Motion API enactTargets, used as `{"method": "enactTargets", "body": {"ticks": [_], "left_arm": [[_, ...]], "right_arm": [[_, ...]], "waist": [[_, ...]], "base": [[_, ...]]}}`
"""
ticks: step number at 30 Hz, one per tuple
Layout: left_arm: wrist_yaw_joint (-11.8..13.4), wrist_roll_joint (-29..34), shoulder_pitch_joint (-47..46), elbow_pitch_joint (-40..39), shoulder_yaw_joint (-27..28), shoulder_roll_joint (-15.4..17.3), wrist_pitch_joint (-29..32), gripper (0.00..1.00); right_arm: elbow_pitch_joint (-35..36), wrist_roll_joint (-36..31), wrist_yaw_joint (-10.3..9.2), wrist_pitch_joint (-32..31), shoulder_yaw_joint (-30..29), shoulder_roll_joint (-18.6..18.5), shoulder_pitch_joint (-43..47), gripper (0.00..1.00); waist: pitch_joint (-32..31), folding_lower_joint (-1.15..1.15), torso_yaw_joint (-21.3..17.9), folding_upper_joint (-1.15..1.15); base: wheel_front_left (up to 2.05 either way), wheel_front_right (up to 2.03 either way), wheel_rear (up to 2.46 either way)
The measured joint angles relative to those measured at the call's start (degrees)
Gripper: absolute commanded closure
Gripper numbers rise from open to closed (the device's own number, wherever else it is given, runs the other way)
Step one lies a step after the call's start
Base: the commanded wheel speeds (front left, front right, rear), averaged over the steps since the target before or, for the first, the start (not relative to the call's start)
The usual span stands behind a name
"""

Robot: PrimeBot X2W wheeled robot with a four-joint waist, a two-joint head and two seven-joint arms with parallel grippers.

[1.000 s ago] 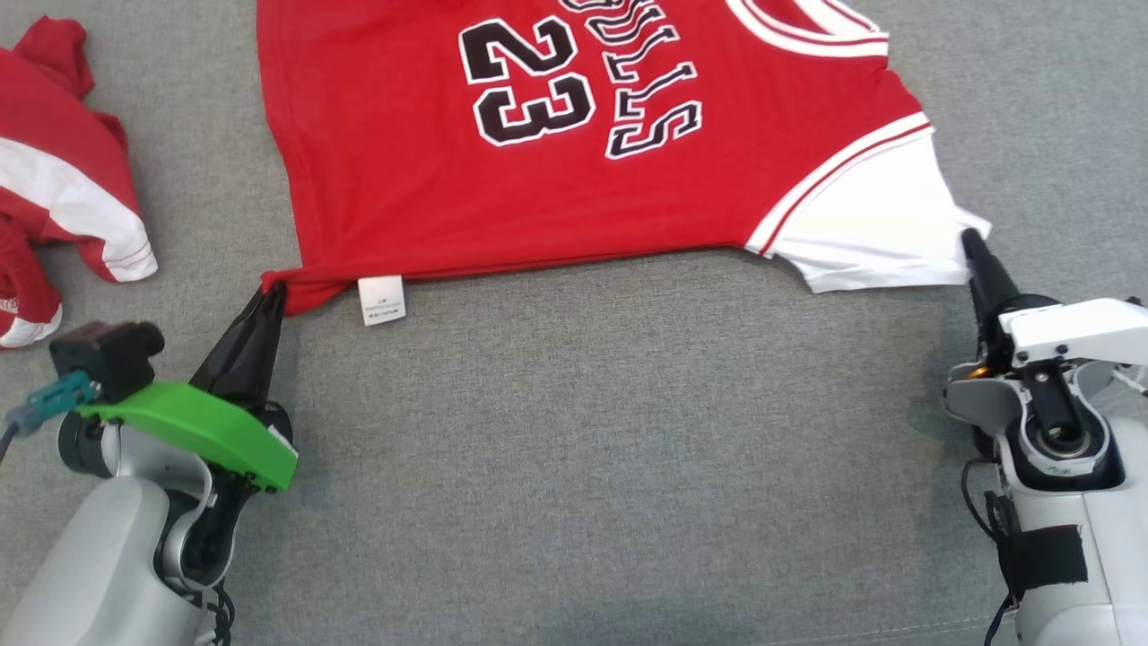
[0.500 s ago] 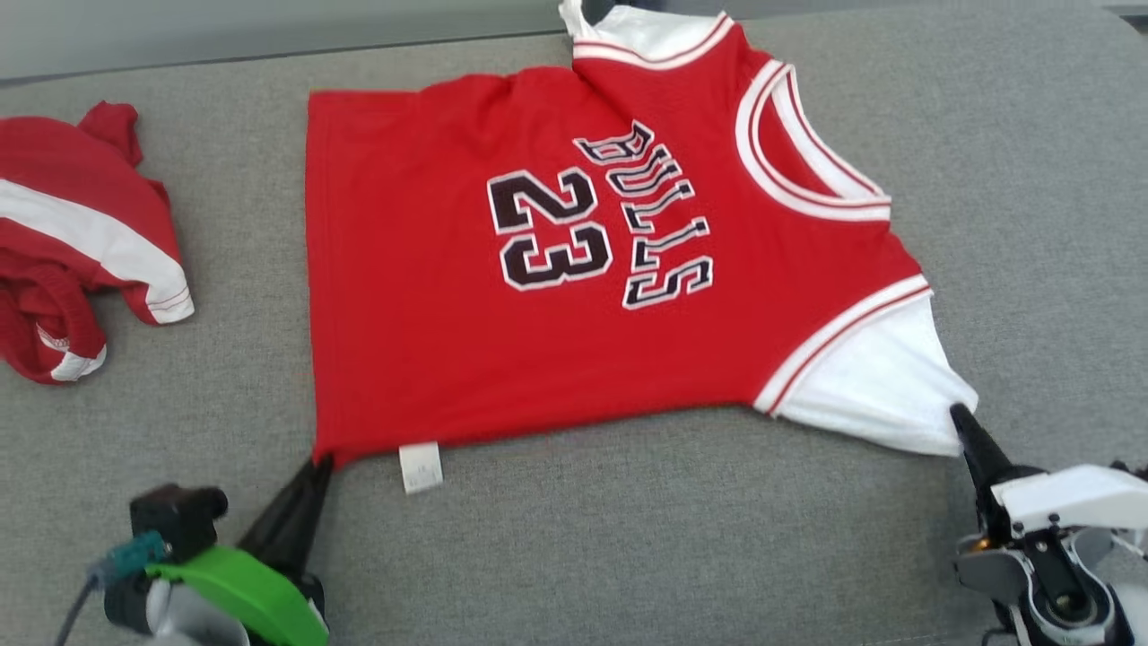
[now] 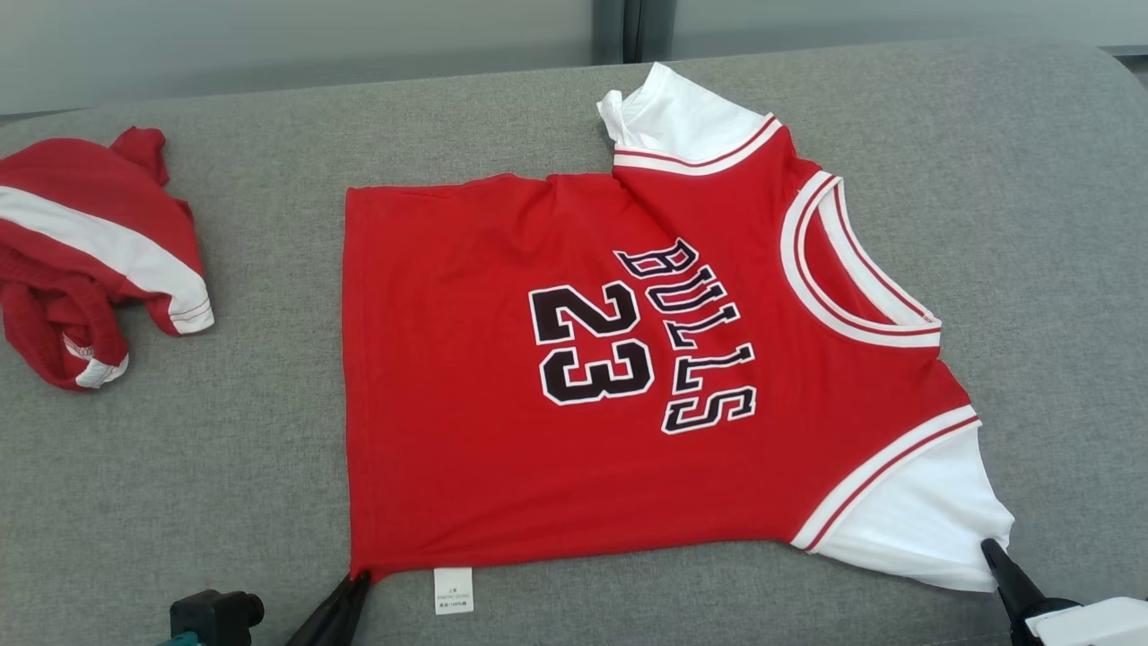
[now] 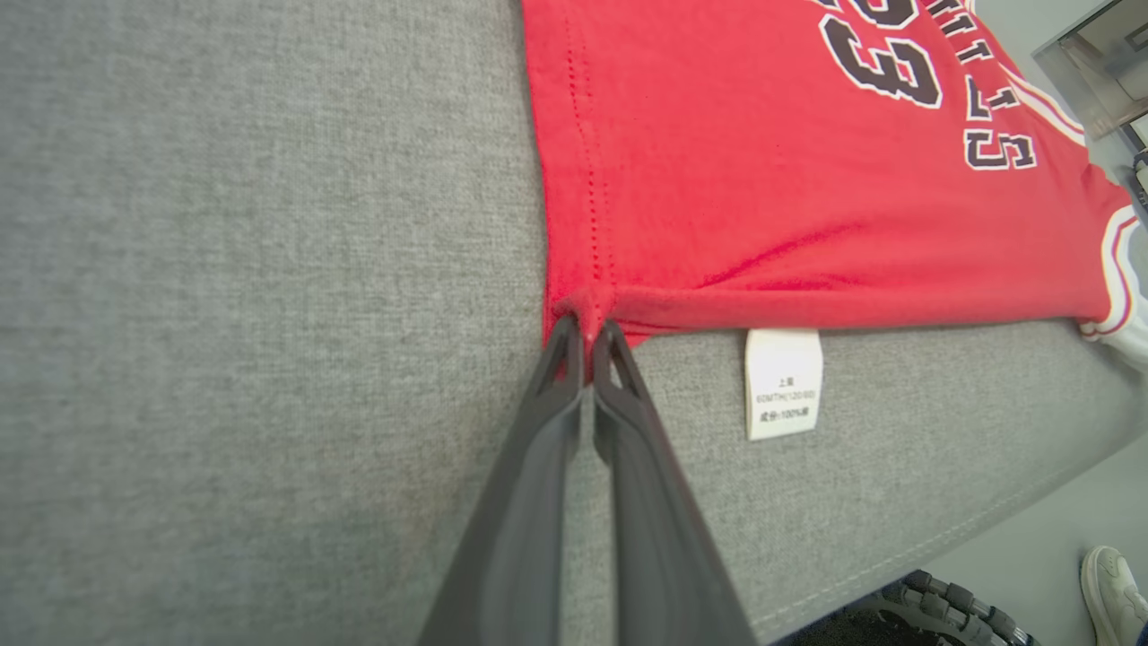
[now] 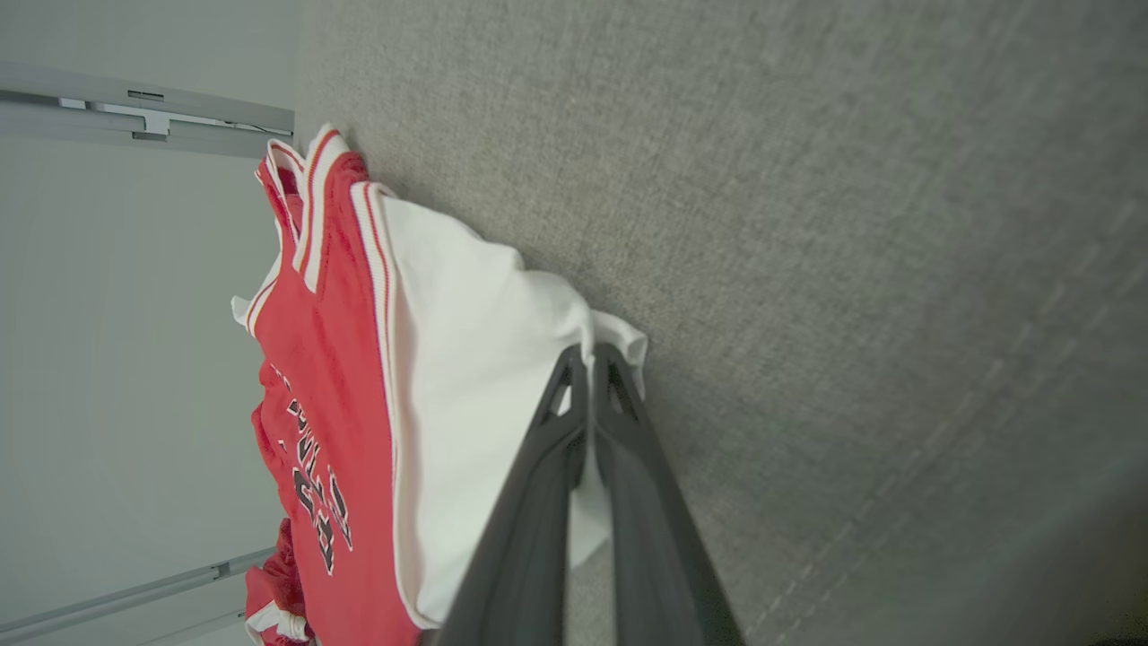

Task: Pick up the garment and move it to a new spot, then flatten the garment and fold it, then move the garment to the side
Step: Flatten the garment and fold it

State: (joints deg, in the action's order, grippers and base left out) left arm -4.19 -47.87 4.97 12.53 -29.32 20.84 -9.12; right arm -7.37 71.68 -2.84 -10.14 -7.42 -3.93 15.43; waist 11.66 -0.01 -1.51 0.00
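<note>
At the near hem corner of the red Bulls jersey [image 4: 762, 179], your left gripper [image 4: 587, 336] has its two dark fingers pressed together on a small bunch of red cloth, with almost no gap between them. At the other near corner, your right gripper [image 5: 592, 359] is pinched just as tightly on the edge of the white sleeve [image 5: 466, 359], and a fold of the white fabric sits between its tips. From the head camera you see both grippers low in the picture, the left gripper [image 3: 354, 583] touching the hem corner and the right gripper [image 3: 991, 549] touching the tip of the sleeve [image 3: 915, 520], with the jersey's near edge drawn fairly straight between them. A white care label [image 3: 453, 589] hangs out from that edge just beside the left fingers. The jersey [image 3: 448, 359] lies spread face up on the grey upholstered surface [image 3: 224, 467], hem to your left and white-trimmed collar [image 3: 861, 296] to your right, with the "23" and "BULLS" lettering showing. Its far sleeve [image 3: 682, 121] points away from you. Well apart on your far left, a crumpled red-and-white garment [image 3: 90, 260] rests on the same surface.
</note>
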Motion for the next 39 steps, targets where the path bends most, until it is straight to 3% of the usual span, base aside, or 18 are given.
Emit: {"method": "enactTargets", "body": {"ticks": [10,22,32,39], "left_arm": [[0.4,0.0,1.2,-4.2,-0.1,0.5,0.5,1.0],[0.9,-0.3,0.0,-14.0,0.5,6.2,6.9,1.0],[3.8,-1.2,-7.6,-19.6,3.5,9.3,14.2,1.0],[5.0,-2.0,-12.3,-19.4,3.6,9.3,18.8,1.0]], "right_arm": [[5.1,0.2,1.34,-0.6,0.9,0.0,0.1,1.0],[16.0,1.6,2.23,-2.7,-0.7,-3.7,-2.7,1.0],[17.8,-2.3,-0.9,-5.2,2.1,-6.6,-9.7,1.0],[16.4,-4.6,-2.48,-6.1,4.0,-7.0,-17.0,1.0]], "waist": [[0.3,0.0,0.3,0.0],[1.3,0.0,0.4,0.0],[3.9,0.0,0.9,0.0],[6.4,0.01,0.7,0.0]], "base": [[0.0,0.0,0.0],[0.0,0.0,0.0],[0.0,0.0,0.0],[0.0,0.0,0.0]]}}
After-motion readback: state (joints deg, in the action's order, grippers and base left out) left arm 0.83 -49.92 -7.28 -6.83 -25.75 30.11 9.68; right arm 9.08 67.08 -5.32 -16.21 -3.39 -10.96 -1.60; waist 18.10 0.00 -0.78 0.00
